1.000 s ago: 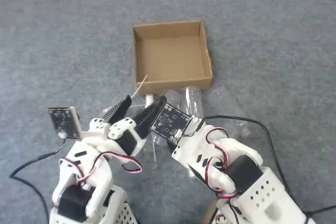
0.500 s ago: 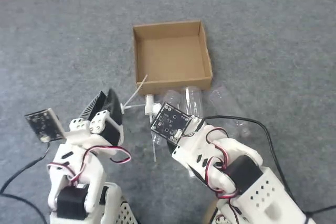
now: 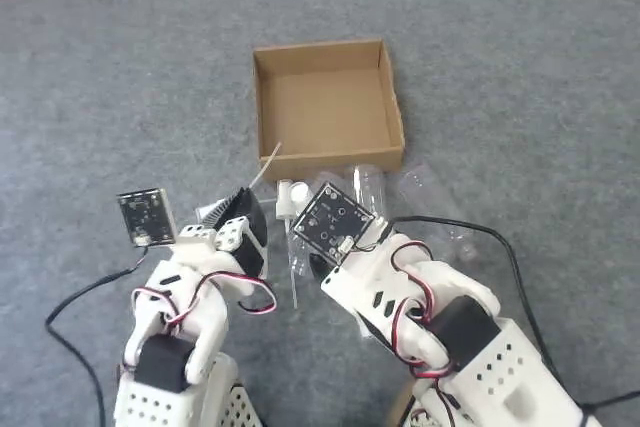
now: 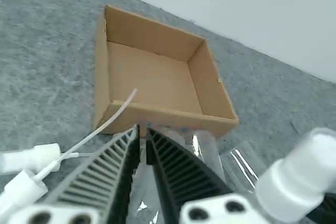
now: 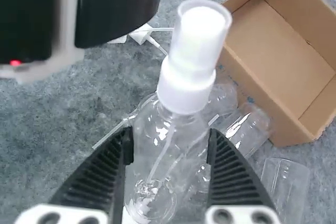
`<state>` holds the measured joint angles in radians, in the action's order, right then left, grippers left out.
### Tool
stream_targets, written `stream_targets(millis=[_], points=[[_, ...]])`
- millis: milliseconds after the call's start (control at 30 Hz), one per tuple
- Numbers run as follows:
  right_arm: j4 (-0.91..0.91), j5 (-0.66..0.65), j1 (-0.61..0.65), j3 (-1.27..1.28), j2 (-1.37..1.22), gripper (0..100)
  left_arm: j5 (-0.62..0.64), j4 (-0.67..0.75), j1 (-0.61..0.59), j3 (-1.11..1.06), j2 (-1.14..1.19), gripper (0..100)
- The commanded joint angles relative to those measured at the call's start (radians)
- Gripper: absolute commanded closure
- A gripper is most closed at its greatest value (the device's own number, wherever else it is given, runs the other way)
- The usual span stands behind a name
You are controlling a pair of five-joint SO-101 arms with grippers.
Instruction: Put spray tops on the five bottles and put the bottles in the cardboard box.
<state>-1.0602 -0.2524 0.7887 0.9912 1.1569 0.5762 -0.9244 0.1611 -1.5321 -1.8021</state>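
My right gripper is shut on a clear bottle that carries a white spray top; from above that top shows just in front of the cardboard box. Close beside it, my left gripper is shut with nothing between its fingers, and it shows as a black wedge in the high view. Two loose spray tops with thin dip tubes lie on the carpet next to it. Uncapped clear bottles lie along the box's front wall. The box holds nothing.
Grey carpet covers the table around the box. More clear bottles lie to the right of the held one, near the right arm's black cable. A loose dip tube lies between the two arms.
The left gripper drew back from the held bottle's top, swung left, and has now come partway back. The right arm tilted slightly with the bottle.
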Motion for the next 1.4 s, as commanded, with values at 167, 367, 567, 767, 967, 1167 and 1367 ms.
stream_targets(millis=[167, 367, 567, 767, 967, 1167, 1367], points=[[0.021, 0.011, 0.068, -0.005, 0.028, 92.9, -0.017, 0.037, 0.118, 0.022, -0.017, 99], [0.056, 0.009, 0.071, 0.029, 0.028, 92.9, -0.017, 0.031, 0.172, 0.059, -0.017, 99], [0.081, 0.009, 0.07, 0.051, 0.028, 92.9, -0.017, 0.029, 0.186, 0.059, -0.017, 99], [0.071, 0.009, 0.067, 0.051, 0.036, 92.9, -0.014, 0.009, 0.15, 0.064, -0.017, 99], [0.071, 0.009, 0.067, 0.051, 0.036, 92.9, -0.011, 0.003, 0.014, 0.061, -0.017, 99], [0.07, 0.014, 0.067, 0.051, 0.038, 92.9, -0.011, 0.002, -0.15, 0.059, -0.017, 99], [0.074, 0.017, 0.067, 0.048, 0.038, 92.9, -0.011, 0.008, -0.21, 0.031, -0.017, 99]])
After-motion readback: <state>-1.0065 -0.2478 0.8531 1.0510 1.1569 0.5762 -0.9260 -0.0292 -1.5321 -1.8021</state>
